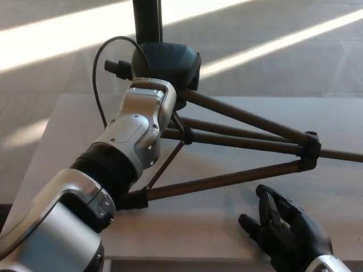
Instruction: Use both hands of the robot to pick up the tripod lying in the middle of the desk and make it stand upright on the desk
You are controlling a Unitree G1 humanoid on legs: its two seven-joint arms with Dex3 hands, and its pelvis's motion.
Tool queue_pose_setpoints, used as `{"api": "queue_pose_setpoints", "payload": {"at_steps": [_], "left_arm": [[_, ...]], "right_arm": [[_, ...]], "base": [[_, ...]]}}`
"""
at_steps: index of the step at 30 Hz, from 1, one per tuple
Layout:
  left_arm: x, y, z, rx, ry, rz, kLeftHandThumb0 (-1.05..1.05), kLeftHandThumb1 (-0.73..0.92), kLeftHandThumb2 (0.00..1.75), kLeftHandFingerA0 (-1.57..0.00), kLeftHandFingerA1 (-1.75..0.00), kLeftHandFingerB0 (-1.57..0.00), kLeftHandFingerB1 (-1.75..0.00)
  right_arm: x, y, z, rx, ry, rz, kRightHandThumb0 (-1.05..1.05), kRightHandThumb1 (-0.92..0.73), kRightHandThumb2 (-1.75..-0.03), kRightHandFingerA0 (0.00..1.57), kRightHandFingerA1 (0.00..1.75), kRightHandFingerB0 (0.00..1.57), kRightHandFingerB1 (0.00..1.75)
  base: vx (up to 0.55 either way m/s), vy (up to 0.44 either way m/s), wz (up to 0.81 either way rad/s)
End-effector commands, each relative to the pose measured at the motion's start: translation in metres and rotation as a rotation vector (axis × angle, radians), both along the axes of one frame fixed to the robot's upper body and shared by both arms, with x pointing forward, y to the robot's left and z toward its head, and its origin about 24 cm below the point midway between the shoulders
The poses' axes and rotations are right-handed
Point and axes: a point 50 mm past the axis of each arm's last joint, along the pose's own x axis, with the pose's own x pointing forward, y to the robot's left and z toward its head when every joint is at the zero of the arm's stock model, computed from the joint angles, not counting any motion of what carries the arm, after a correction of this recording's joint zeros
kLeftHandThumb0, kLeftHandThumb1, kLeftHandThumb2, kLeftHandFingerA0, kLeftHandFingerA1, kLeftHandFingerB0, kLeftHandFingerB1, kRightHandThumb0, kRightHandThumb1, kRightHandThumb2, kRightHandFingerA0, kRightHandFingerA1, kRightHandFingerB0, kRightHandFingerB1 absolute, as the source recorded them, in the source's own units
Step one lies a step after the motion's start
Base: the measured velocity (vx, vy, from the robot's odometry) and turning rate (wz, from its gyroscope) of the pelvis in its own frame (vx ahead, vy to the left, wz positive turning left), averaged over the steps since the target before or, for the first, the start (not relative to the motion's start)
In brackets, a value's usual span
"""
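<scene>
The tripod (238, 116) lies tilted on the grey desk (68, 130), its dark brown legs fanning out to the right and its black centre column (146, 22) rising at the top. My left hand (167, 62) is shut around the tripod's top hub, where the legs meet, and that end is raised off the desk. The nearest leg (227, 180) runs from a black foot (133, 199) to a black clamp (309, 148). My right hand (283, 226) is open at the desk's front right, palm up, below the nearest leg and apart from it.
A black cable (97, 79) loops from my left wrist above the desk's back edge. My left forearm (125, 147) covers the left part of the tripod. Sunlit floor (57, 34) lies beyond the desk. The desk's front edge (187, 260) runs just below my right hand.
</scene>
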Motion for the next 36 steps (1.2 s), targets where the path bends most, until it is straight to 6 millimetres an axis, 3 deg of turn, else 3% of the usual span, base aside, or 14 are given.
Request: {"api": "queue_pose_setpoints", "payload": {"at_steps": [1, 2, 6, 10, 13, 14, 17, 18, 22, 23, 24, 25, 26, 36], "left_arm": [[0.001, -0.011, 0.050, -0.070, -0.180, -0.074, -0.41, 0.38, 0.86, -1.18, -1.36, -0.91, -1.15], [0.000, -0.014, 0.053, -0.078, -0.179, -0.077, -0.30, 0.54, 0.70, -0.87, -1.75, -0.73, -1.45], [-0.002, -0.016, 0.051, -0.084, -0.183, -0.089, -0.43, 0.37, 0.85, -1.19, -1.37, -0.90, -1.15], [-0.003, -0.017, 0.043, -0.086, -0.170, -0.090, -0.42, 0.56, 0.62, -0.90, -1.63, -0.80, -1.32], [-0.002, -0.016, 0.039, -0.097, -0.168, -0.096, -0.25, 0.55, 0.74, -0.87, -1.69, -0.75, -1.40], [-0.002, -0.016, 0.039, -0.090, -0.168, -0.094, -0.21, 0.55, 0.80, -0.88, -1.71, -0.76, -1.36], [-0.002, -0.014, 0.036, -0.077, -0.170, -0.090, -0.22, 0.56, 0.85, -0.87, -1.73, -0.74, -1.41], [-0.002, -0.013, 0.035, -0.076, -0.169, -0.089, -0.21, 0.55, 0.92, -0.89, -1.75, -0.75, -1.46], [-0.002, -0.012, 0.028, -0.061, -0.162, -0.085, -0.23, 0.55, 0.81, -0.87, -1.74, -0.74, -1.47], [-0.002, -0.011, 0.027, -0.061, -0.152, -0.083, -0.24, 0.57, 0.82, -0.87, -1.72, -0.75, -1.45], [-0.002, -0.010, 0.025, -0.061, -0.146, -0.079, -0.24, 0.57, 0.85, -0.88, -1.70, -0.77, -1.40], [-0.001, -0.007, 0.024, -0.058, -0.138, -0.075, -0.25, 0.59, 0.83, -0.90, -1.66, -0.79, -1.31], [-0.001, -0.007, 0.024, -0.048, -0.134, -0.069, -0.31, 0.64, 0.80, -0.90, -1.54, -0.81, -1.17], [0.001, -0.008, 0.041, -0.029, -0.177, -0.055, -0.25, 0.62, 0.82, -0.88, -1.69, -0.77, -1.26]], "right_arm": [[-0.022, 0.037, -0.020, 0.187, 0.179, -0.009, -0.72, -0.76, -0.63, 0.12, 0.63, 0.24, 0.42], [-0.020, 0.037, -0.019, 0.192, 0.180, -0.025, -0.73, -0.59, -0.94, 0.14, 0.62, 0.20, 0.52], [-0.010, 0.036, -0.014, 0.219, 0.164, -0.053, -0.75, -0.75, -0.63, 0.12, 0.62, 0.23, 0.44], [0.000, 0.036, -0.005, 0.227, 0.152, -0.095, -0.74, -0.58, -0.93, 0.14, 0.62, 0.18, 0.51], [0.007, 0.036, 0.002, 0.279, 0.136, -0.128, -0.71, -0.75, -0.62, 0.08, 0.66, 0.18, 0.43], [0.011, 0.035, 0.004, 0.300, 0.122, -0.127, -0.38, -0.49, -1.06, 0.05, 0.56, 0.00, 0.51], [0.019, 0.034, 0.010, 0.332, 0.104, -0.156, -0.69, -0.76, -0.63, 0.06, 0.62, 0.15, 0.38], [0.023, 0.034, 0.012, 0.343, 0.089, -0.169, -0.38, -0.50, -1.06, 0.04, 0.56, 0.00, 0.50], [0.030, 0.033, 0.017, 0.343, 0.075, -0.194, -0.37, -0.51, -1.07, 0.04, 0.55, 0.00, 0.50], [0.033, 0.032, 0.019, 0.339, 0.075, -0.202, -0.69, -0.78, -0.63, 0.06, 0.59, 0.15, 0.38], [0.035, 0.031, 0.020, 0.344, 0.072, -0.209, -0.37, -0.51, -1.07, 0.04, 0.56, 0.00, 0.50], [0.038, 0.029, 0.020, 0.362, 0.074, -0.220, -0.69, -0.79, -0.64, 0.02, 0.56, 0.12, 0.37], [0.039, 0.028, 0.020, 0.374, 0.078, -0.223, -0.71, -0.59, -0.96, 0.00, 0.46, 0.06, 0.42], [0.036, 0.028, -0.003, 0.439, 0.193, -0.269, -0.70, -0.62, -0.99, 0.00, 0.41, 0.00, 0.31]], "base": [[0.00, 0.000, 0.00], [0.00, 0.000, 0.00], [0.00, 0.000, 0.00], [0.00, 0.000, 0.00], [0.00, 0.000, 0.00], [0.00, 0.000, 0.00], [0.00, 0.000, 0.00], [0.00, 0.000, 0.00], [0.00, 0.000, 0.00], [0.00, 0.000, 0.00], [0.00, 0.000, 0.00], [0.00, 0.000, 0.00], [0.00, 0.000, 0.00], [0.00, 0.000, 0.00]]}}
